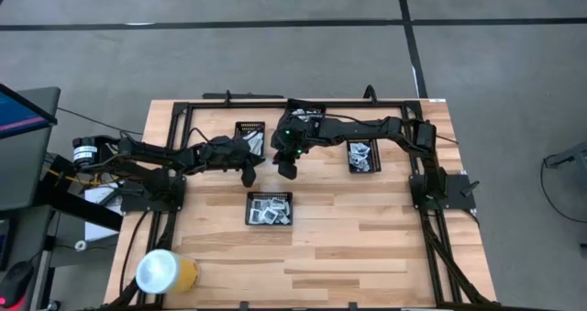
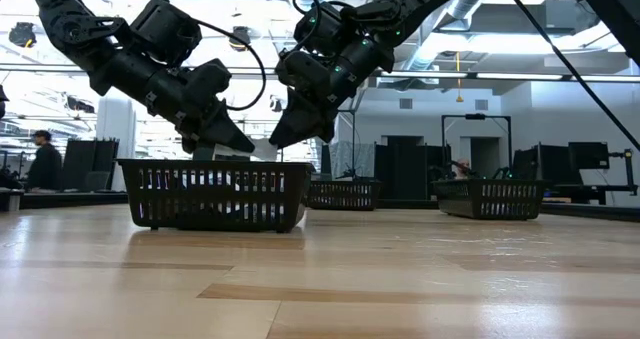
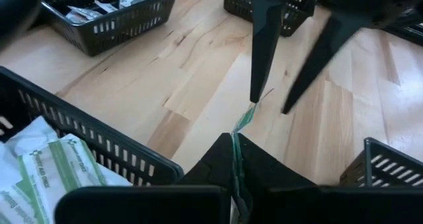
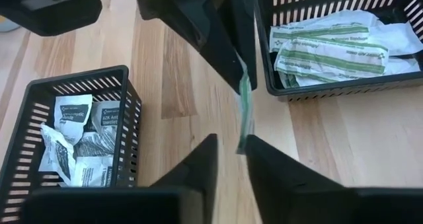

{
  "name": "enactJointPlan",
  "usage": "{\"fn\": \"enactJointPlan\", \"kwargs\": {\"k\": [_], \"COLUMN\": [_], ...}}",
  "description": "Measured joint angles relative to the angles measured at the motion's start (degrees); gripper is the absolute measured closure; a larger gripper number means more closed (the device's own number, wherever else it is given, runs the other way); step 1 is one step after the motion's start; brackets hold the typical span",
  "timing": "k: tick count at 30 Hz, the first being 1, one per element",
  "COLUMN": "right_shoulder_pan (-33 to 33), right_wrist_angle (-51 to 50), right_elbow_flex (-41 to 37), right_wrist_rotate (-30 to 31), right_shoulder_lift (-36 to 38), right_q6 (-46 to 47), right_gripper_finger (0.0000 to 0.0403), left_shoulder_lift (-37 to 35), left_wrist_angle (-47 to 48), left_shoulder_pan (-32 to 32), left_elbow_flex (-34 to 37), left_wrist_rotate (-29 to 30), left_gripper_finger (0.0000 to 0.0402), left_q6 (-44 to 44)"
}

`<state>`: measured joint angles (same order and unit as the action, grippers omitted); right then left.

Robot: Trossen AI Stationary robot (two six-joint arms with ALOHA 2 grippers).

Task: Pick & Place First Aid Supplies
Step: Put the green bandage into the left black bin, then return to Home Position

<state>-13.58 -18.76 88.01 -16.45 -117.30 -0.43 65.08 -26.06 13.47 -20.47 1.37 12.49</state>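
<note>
Two dark robot arms meet above the middle of a pale wooden desk (image 1: pixel 367 247). The left pincer (image 1: pixel 249 175) has its two fingers pressed together on one end of a slim green-and-white strip (image 4: pixel 245 108), holding it clear of the desk. The right pincer (image 1: pixel 286 169) hangs just beside it with its fingers parted, one fingertip (image 3: pixel 259 92) close to the free end of the strip; whether it touches cannot be told.

Four black mesh baskets sit around the arms. The far left basket (image 4: pixel 317 85) holds a pile of the same green-and-white strips (image 4: pixel 330 49) and lies right beside the pincers (partly hidden under the left arm in the overhead view). The near basket (image 1: pixel 271 221) at the desk's centre holds squarish white packets (image 1: pixel 271 208). The right-hand basket (image 1: pixel 360 169) holds more white packets and lies under the right arm.

From desk height, the near basket stands in front of both pincers and hides what lies below them.

A yellow cup with a pale lid (image 1: pixel 165 272) stands near the desk's front left corner, well apart from the baskets. A person (image 2: pixel 42 164) shows in the room far behind.
</note>
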Motion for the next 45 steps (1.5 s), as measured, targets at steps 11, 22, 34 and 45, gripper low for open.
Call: {"fn": "enactJointPlan", "kwargs": {"k": [11,22,34,45], "right_shoulder_pan": [0.0,-1.0,-2.0,-2.1], "right_wrist_angle": [-1.0,-2.8,-3.1,-7.1], "right_elbow_flex": [0.0,0.0,0.0,0.0], "right_wrist_rotate": [0.0,0.0,0.0,-0.1], "right_shoulder_lift": [0.0,0.0,0.0,0.2], "right_q6": [0.2,2.4,2.7,7.1], "right_gripper_finger": [0.0181,0.0132,0.0132,0.0132], "left_shoulder_lift": [0.0,0.0,0.0,-13.3], "left_wrist_angle": [0.0,0.1,0.1,-0.1], "left_shoulder_pan": [0.0,1.4,7.5,4.0], "left_elbow_flex": [0.0,0.0,0.0,0.0], "left_wrist_rotate": [14.4,28.9,28.7,11.2], "left_gripper_finger": [0.0393,0.0354,0.0256,0.0254], "left_q6": [0.4,0.4,0.5,-5.1]}}
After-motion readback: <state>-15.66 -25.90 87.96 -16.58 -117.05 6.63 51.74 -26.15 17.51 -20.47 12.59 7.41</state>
